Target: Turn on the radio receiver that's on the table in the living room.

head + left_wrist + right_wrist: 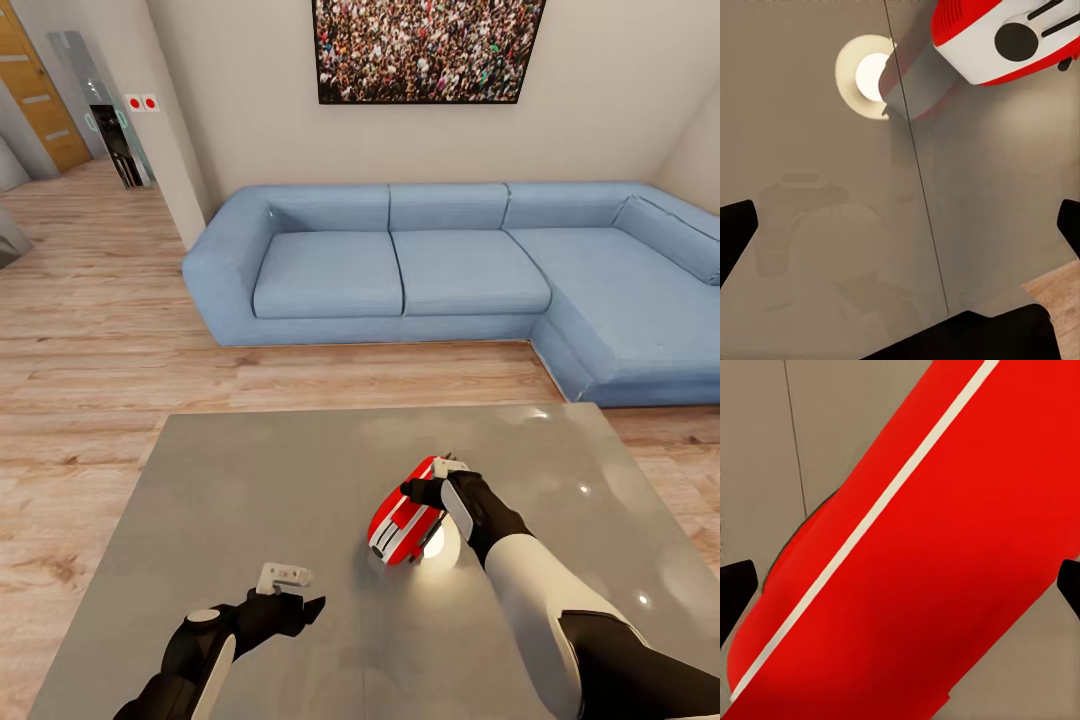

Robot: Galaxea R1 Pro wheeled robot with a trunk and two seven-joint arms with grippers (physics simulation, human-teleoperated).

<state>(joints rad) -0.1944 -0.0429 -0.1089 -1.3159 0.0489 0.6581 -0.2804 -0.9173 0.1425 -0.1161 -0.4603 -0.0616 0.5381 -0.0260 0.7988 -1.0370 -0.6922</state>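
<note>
The radio receiver point(405, 525) is seen lying on the table point(250, 480), right under the right gripper point(438, 478). In the right wrist view the red shell point(930, 562) sits very close below the gripper, between the two dark fingertips point(735, 592). These tips are spread wide, one at each side, and nothing is held between them. Whether the radio is touched by the gripper cannot be told.

The left gripper point(290, 600) is held low over the table, a little way off from the radio. Its fingertips point(735, 232) are also spread wide, with nothing between them. From there the radio's white face point(1009, 41) with a dark round dial is seen just ahead.

The radio is judged to be light, hard and smooth. It could be slid or spun easily on the shiny table if it is pushed from one side. A soft press is called for. If it must be held, the two long red sides are the best place, and the thin handle is best left alone.

Much is hidden. The far end of the radio is covered by the right gripper in the head view. No switch can be picked out, and the handle cannot be made out for sure. A bright lamp reflection point(870, 75) beside the radio makes its edge hard to see.
</note>
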